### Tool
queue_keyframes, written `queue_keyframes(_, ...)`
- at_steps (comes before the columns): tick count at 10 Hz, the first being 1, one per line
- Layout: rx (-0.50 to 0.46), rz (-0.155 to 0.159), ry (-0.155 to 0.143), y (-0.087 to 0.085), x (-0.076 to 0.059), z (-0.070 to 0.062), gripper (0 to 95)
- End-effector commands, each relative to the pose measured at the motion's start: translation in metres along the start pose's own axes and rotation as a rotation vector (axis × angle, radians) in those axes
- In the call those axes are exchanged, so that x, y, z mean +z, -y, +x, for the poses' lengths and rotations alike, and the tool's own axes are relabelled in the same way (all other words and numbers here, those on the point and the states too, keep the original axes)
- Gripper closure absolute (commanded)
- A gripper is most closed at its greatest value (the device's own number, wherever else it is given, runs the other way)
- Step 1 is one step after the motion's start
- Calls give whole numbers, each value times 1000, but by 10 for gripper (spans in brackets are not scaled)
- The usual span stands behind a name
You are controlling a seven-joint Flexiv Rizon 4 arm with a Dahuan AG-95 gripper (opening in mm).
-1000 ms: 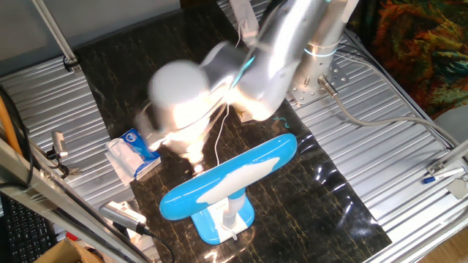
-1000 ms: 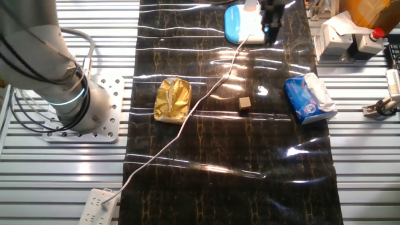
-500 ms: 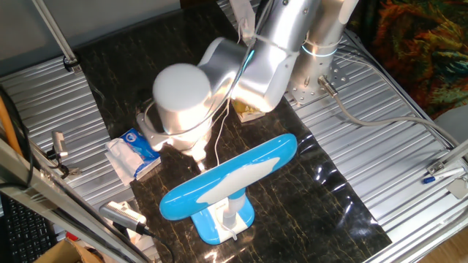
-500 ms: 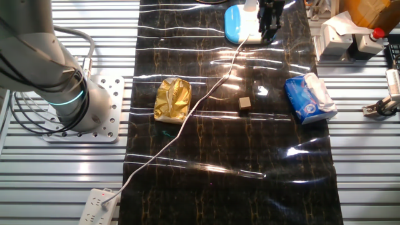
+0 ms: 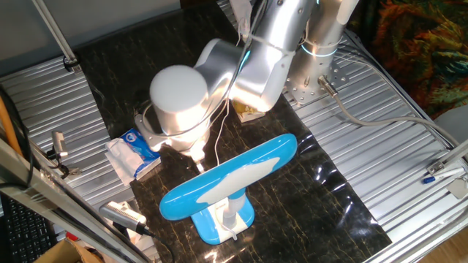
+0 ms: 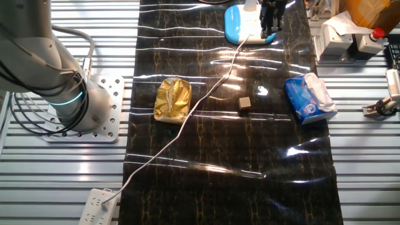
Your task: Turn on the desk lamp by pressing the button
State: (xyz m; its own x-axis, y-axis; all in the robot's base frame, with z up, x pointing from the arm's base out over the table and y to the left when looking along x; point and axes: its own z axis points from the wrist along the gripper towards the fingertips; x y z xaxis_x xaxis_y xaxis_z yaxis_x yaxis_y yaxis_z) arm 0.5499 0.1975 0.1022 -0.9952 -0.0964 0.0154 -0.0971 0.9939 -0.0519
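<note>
Pincer (image 6: 271,24) sits at the top centre of the other fixed view, its dark fingers (image 6: 266,25) pointing down at the desk lamp's base (image 6: 245,25); I cannot tell whether it is parted or clenched, nor whether it touches the base. In one fixed view the arm's round grey joint (image 5: 178,97) hides it. The desk lamp (image 5: 228,180) stands at lower centre there, its long blue head in front of the arm. Its thin white cord (image 6: 187,119) runs diagonally across the dark desk (image 6: 237,162) to a power strip (image 6: 97,209) at lower left, passing beside a gold packet (image 6: 172,99). A small brown cube (image 6: 245,104) and a blue tissue pack (image 6: 310,97) lie to the right.
</note>
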Motion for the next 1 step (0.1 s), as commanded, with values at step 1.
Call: queue_keyframes(1,-12,-11,-30,-1,1,-3,950)
